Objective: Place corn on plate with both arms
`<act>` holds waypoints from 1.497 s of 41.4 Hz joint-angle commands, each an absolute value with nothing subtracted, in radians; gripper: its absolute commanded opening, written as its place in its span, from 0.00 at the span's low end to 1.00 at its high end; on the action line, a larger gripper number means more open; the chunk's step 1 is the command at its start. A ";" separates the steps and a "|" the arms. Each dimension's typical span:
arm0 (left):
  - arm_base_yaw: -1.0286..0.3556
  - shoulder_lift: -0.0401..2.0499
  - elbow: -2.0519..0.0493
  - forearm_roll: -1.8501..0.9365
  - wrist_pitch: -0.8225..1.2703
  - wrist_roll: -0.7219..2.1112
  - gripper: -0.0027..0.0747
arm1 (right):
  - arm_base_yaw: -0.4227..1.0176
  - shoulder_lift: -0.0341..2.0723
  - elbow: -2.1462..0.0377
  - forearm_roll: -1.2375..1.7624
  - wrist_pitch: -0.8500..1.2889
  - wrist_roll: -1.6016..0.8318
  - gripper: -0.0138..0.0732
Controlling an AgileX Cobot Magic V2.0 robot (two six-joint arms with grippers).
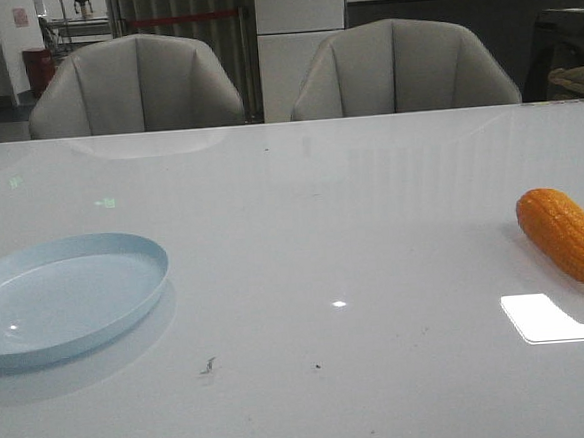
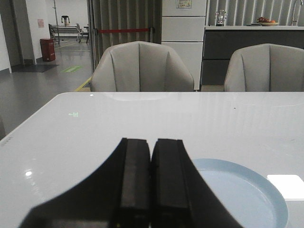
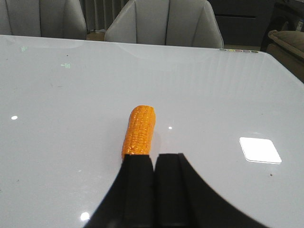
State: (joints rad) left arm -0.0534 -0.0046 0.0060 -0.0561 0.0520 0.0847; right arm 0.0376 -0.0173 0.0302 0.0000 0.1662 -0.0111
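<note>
Nothing is done yet: the orange bumpy toy corn cob (image 1: 567,235) lies on the white table (image 1: 323,237), well apart from the empty pale blue round plate (image 1: 124,253), while the left claw (image 2: 151,190) and right claw (image 3: 154,190) are closed on nothing.

Left hand (image 2: 151,190): fingers pressed together, nothing between them. Right hand (image 3: 154,190): same, closed and empty, held well above the table.

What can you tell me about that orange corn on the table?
The corn is an orange, tapered cob with rows of bumpy kernels, plastic-looking. It lies on its side on the glossy white table, at the right edge of the front view, far from the plate. Nothing grips it; the right gripper is shut well away from it.
</note>
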 commanded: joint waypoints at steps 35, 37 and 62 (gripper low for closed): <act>-0.050 -0.022 0.044 -0.066 -0.029 0.079 0.15 | 0.039 -0.033 0.007 0.005 0.086 -0.012 0.22; -0.050 -0.022 0.044 -0.066 -0.034 0.079 0.15 | 0.039 -0.033 0.007 0.005 0.084 -0.012 0.22; -0.050 -0.022 -0.081 -0.064 -0.439 0.079 0.15 | 0.039 -0.033 -0.101 0.007 -0.415 0.111 0.22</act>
State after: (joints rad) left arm -0.0534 -0.0046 -0.0118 -0.0597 -0.3473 0.0847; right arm 0.0376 -0.0173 -0.0011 0.0000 -0.2727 0.0782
